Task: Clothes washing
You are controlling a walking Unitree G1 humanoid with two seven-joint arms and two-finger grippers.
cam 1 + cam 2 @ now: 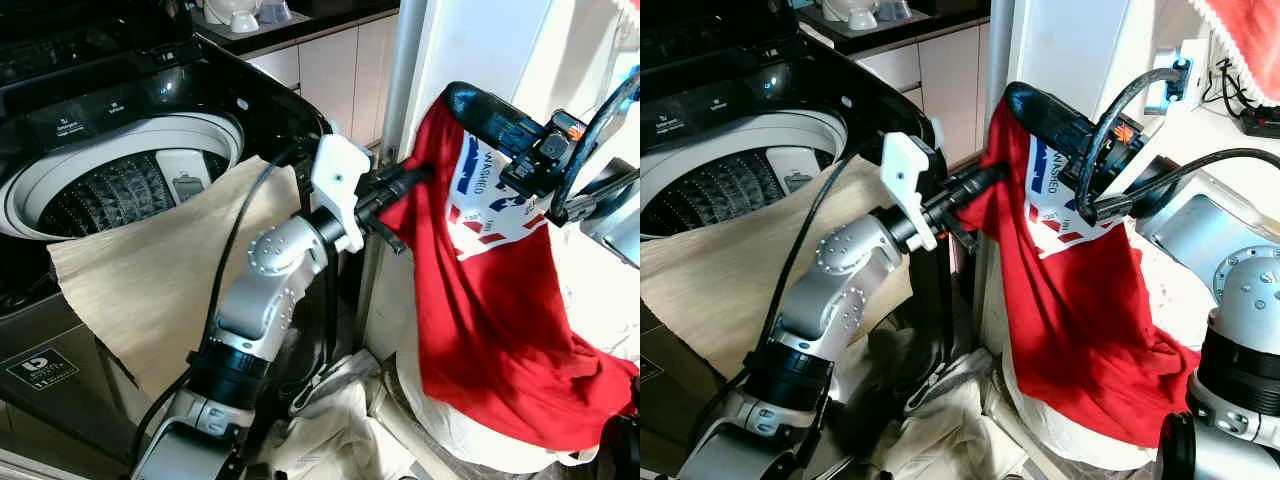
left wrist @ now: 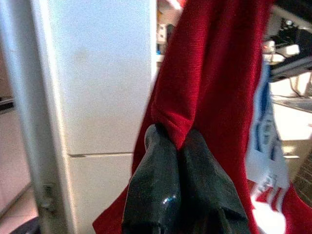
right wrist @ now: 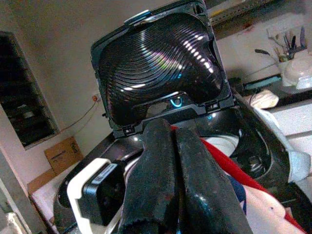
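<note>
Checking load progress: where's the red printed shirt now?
Red printed shirt hangs between left gripper and right gripper, right of the open washing machine.

Left gripper [image 1: 418, 178] and right gripper [image 1: 1018, 100] both raised, fingers pressed together.

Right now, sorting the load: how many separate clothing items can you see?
4: red shirt pinched by both grippers; beige cloth draped over the washer rim; white garment on the floor; white cloth behind the red shirt. More may be hidden.

Red shirt [image 1: 500, 330] matt knit cloth; washing machine [image 1: 150, 90] glossy black plastic
</note>
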